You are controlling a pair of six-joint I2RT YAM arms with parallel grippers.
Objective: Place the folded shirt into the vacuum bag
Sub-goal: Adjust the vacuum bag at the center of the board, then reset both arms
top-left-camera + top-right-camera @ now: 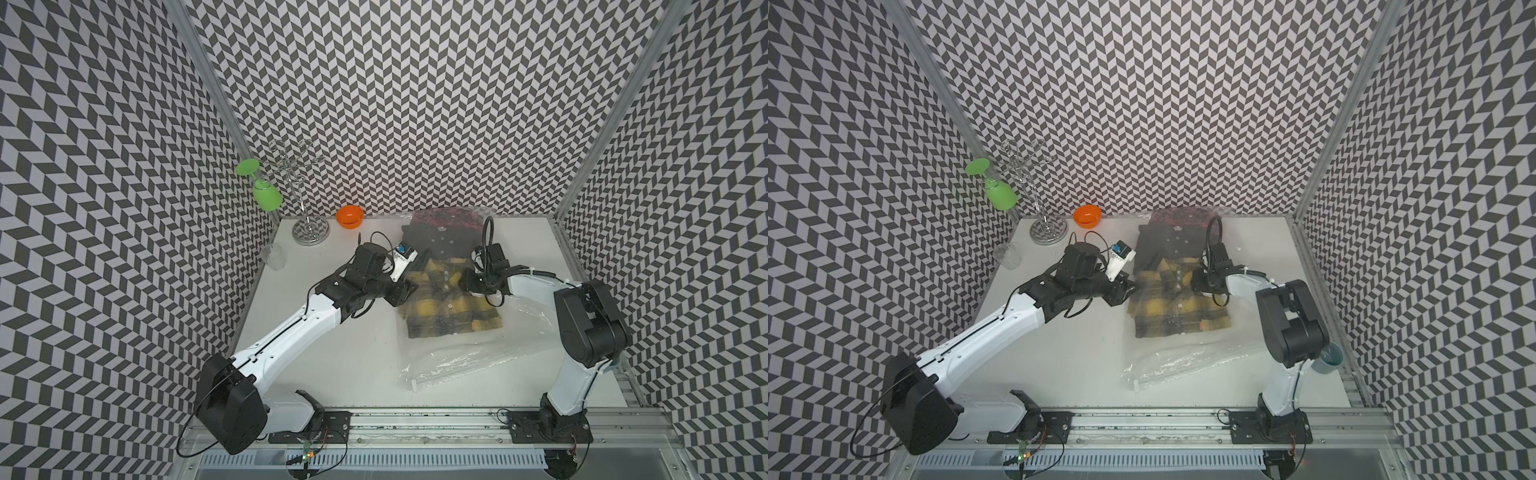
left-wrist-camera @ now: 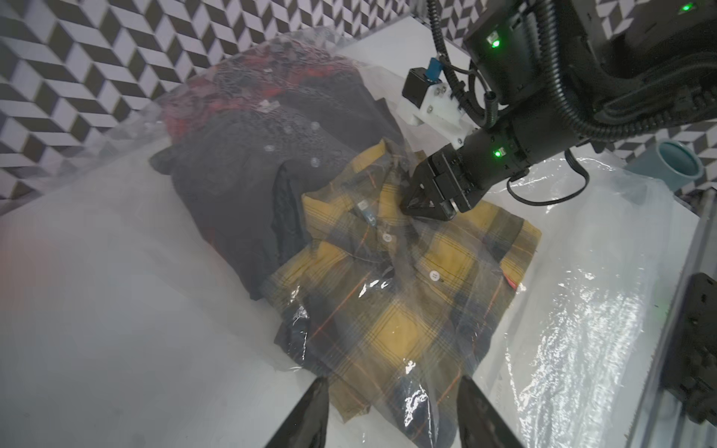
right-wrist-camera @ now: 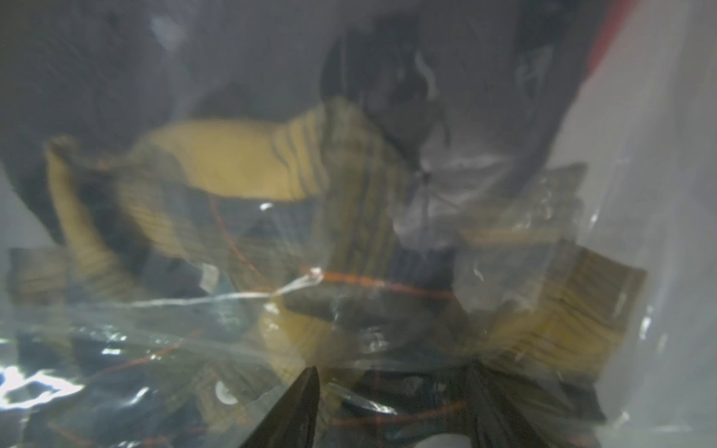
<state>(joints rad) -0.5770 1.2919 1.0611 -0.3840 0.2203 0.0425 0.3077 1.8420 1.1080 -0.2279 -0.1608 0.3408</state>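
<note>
Hovering my left gripper [image 2: 392,384] at the bag's [image 1: 478,357] left edge, fingers spread | right gripper [image 3: 392,366] spread too, tips on the bag; yellow plaid shirt [image 1: 451,305] lies inside the bag, beside a dark shirt [image 1: 444,241]

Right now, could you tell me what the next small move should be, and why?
Probably lift the right pincer off the yellow plaid shirt: it already lies inside the vacuum bag, and the left pincer stands open.
</note>
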